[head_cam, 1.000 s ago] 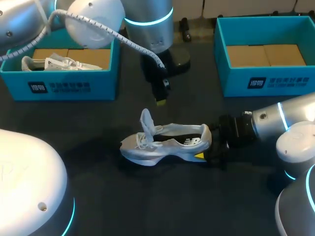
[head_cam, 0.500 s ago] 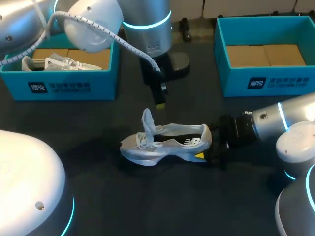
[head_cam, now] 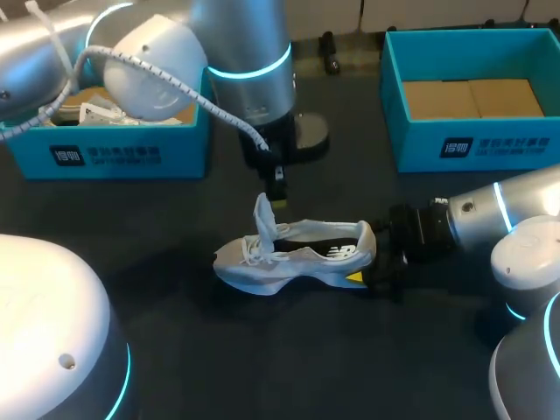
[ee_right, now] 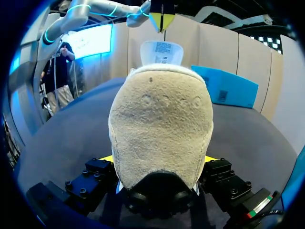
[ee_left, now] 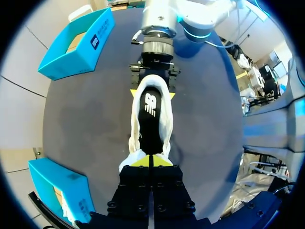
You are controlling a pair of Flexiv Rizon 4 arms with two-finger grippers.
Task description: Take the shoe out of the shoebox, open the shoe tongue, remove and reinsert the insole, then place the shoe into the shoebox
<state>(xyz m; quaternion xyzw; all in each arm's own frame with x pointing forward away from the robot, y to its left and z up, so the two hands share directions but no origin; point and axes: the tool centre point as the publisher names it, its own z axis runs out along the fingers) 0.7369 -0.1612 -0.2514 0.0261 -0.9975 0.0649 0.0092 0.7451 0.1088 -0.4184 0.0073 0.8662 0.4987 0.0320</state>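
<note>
A white and grey shoe point(head_cam: 293, 255) lies on the dark table at the middle, its tongue point(head_cam: 262, 216) standing upright and its black insole point(ee_left: 151, 114) showing inside. My right gripper point(head_cam: 374, 265) is shut on the shoe's heel point(ee_right: 161, 124), one finger at each side. My left gripper point(head_cam: 278, 194) hangs shut just above and behind the top of the tongue, holding nothing. In the left wrist view its joined yellow tips point(ee_left: 151, 161) sit over the shoe's front end. In the right wrist view the left gripper point(ee_right: 162, 20) hovers a little above the tongue point(ee_right: 162, 50).
A blue shoebox point(head_cam: 122, 153) at the back left holds another white shoe point(head_cam: 101, 114). A second blue shoebox point(head_cam: 472, 144) stands at the back right with only its cardboard floor showing. Bare table lies in front of the shoe.
My left arm has moved nearer and lower, bringing its shut gripper close to the top of the tongue. The shoe and my right gripper have stayed put.
</note>
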